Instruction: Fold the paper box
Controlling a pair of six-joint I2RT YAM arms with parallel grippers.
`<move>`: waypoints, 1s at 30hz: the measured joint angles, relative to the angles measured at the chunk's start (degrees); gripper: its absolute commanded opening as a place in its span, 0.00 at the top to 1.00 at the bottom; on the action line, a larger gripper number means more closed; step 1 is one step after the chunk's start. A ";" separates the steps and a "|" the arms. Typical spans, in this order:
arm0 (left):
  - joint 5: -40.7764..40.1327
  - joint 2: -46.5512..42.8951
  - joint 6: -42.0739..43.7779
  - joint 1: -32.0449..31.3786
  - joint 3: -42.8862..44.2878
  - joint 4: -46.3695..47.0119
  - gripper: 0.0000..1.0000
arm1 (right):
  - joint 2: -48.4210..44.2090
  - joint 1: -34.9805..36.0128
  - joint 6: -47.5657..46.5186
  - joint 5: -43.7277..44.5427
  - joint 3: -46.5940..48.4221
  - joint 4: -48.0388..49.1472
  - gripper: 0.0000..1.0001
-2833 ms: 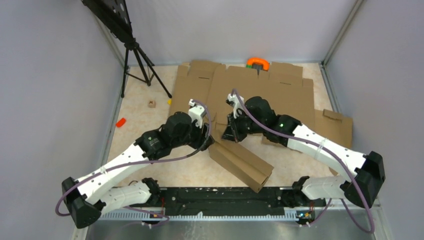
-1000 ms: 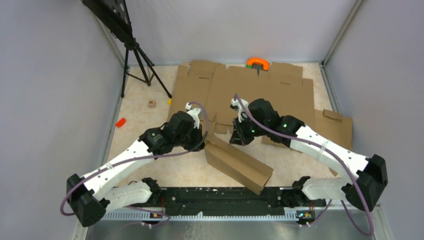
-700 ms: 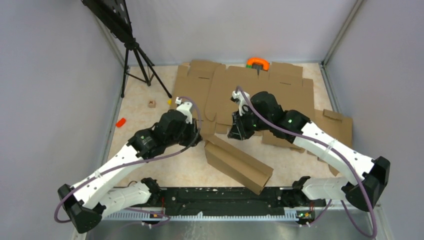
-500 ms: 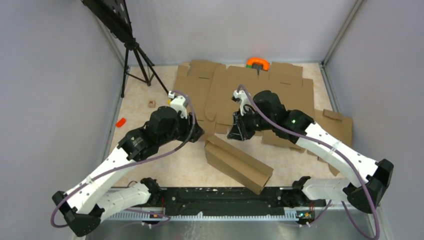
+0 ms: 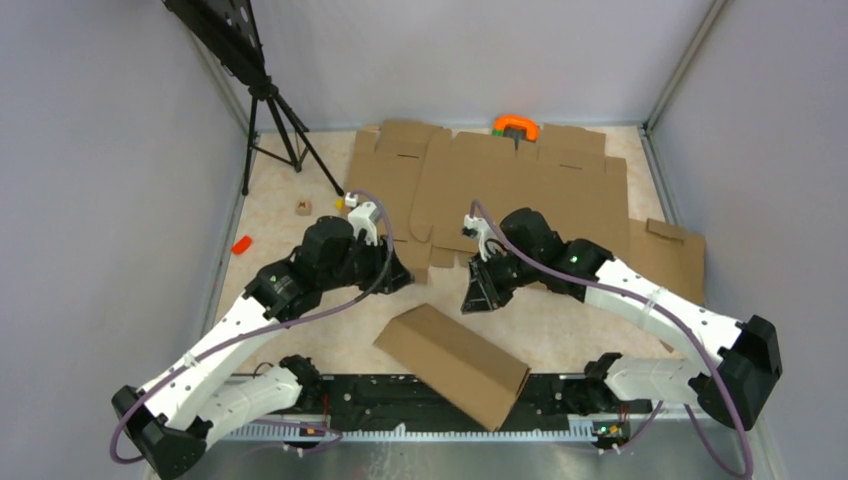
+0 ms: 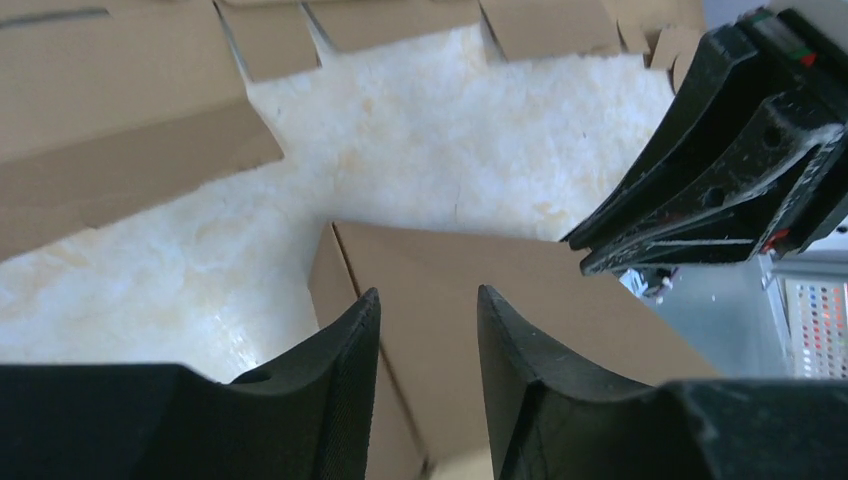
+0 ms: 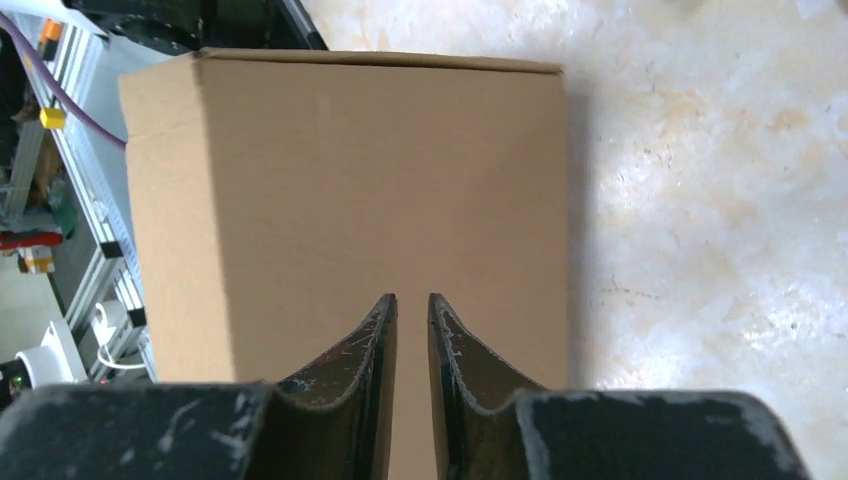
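The paper box (image 5: 450, 365) lies as a closed brown slab near the table's front edge, partly over the black rail. Neither gripper touches it. My left gripper (image 5: 400, 277) hovers behind its left end, jaws apart and empty; in the left wrist view (image 6: 428, 295) the box (image 6: 480, 290) lies below the fingers. My right gripper (image 5: 476, 297) hovers behind the box's middle. In the right wrist view (image 7: 411, 298) its jaws stand a thin slit apart with nothing between them, above the box's flat top (image 7: 350, 190).
Wide flat cardboard blanks (image 5: 520, 185) cover the back of the table, with a smaller piece (image 5: 670, 250) at the right. An orange clamp (image 5: 515, 126) sits at the back edge. A tripod (image 5: 270, 110), a wooden block (image 5: 304, 208) and a red piece (image 5: 241, 244) are at the left.
The box has slid toward the front edge and now lies flat, closed and free. Both grippers are now clear of it; the left arm has hardly moved.
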 measured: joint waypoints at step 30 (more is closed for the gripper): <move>2.56 7.72 -1.66 0.04 -4.76 -12.35 0.39 | -10.40 18.88 17.40 16.28 -12.55 -11.30 0.09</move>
